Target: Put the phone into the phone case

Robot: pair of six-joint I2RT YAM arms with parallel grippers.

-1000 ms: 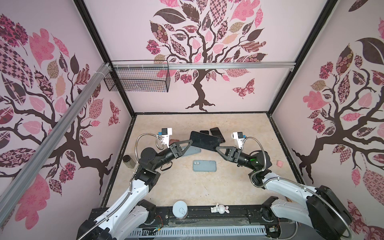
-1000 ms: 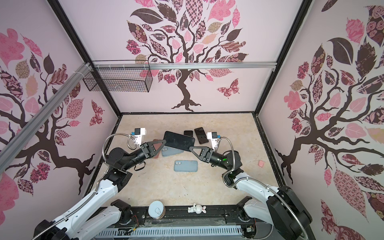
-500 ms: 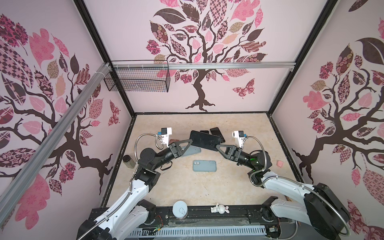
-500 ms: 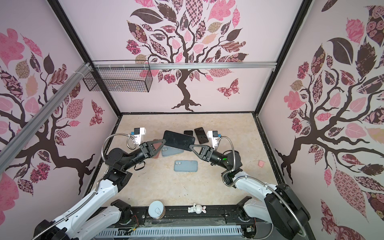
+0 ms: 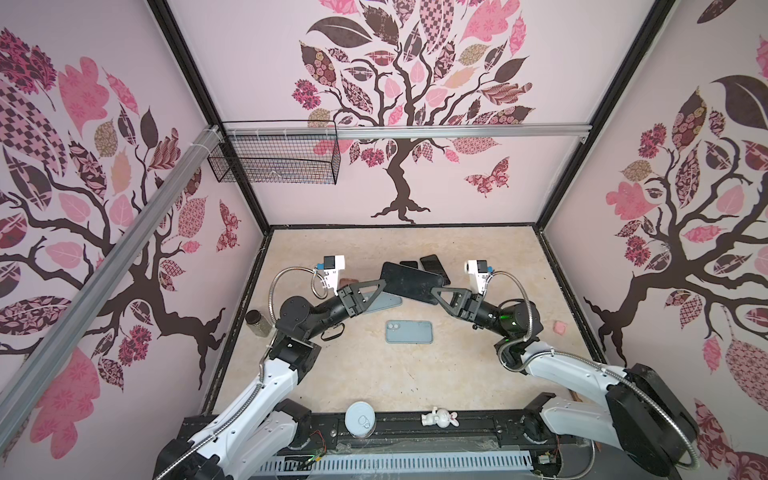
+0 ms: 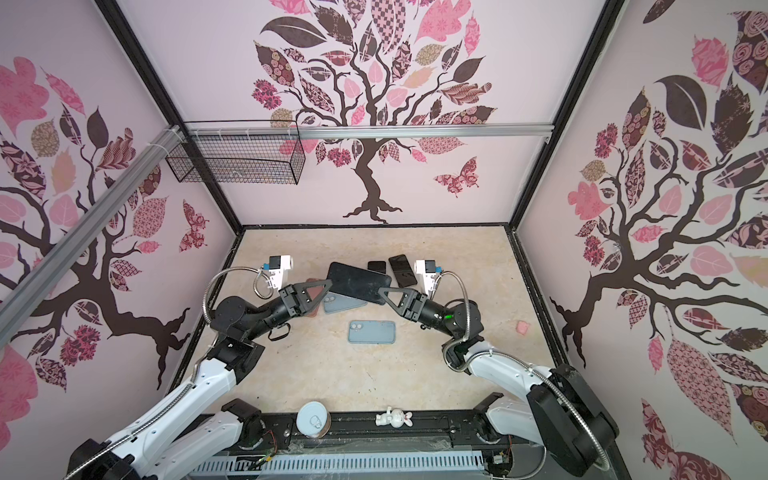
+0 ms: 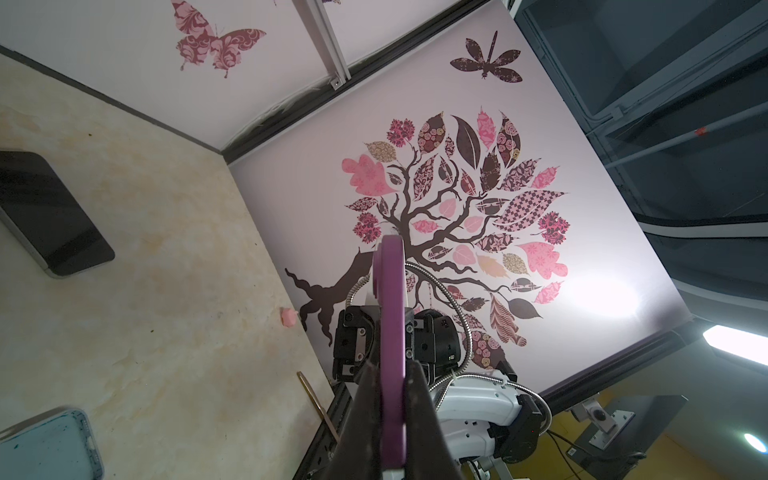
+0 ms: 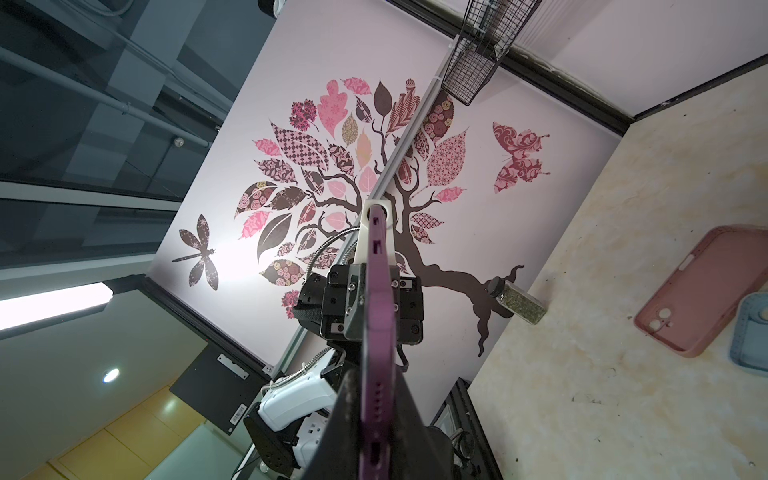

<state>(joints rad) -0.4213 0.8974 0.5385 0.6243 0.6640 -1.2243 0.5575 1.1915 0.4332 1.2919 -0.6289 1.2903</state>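
Two arms are leaning in from the near corners, elbows bent and forearms running low and almost level. That way the left gripper (image 5: 384, 284) and right gripper (image 5: 432, 290) are pointing at each other over the back half of the table (image 5: 457, 374). Between them they're carrying the phone (image 5: 410, 281) in the air, dark face up in both top views, with one set of jaws pinching each end. On the wrist cams I'm seeing it edge-on with a purple rim, fingers tight on either side.

Under the left gripper a blue-grey case (image 7: 45, 444) is lying open side up, right against a pink case (image 8: 702, 291). Nearer the arm bases a second blue-grey piece (image 5: 409, 331) is lying back up with its camera holes showing; I can't tell if it's a phone or a case. Two more dark phones (image 5: 434, 266) are sitting behind.

Smaller stuff: spice jar (image 5: 257, 323), tin can (image 5: 360, 419), white bunny figure (image 5: 439, 417). Only writing I'm spotting is a barcode sticker (image 8: 237, 412), too small to read.
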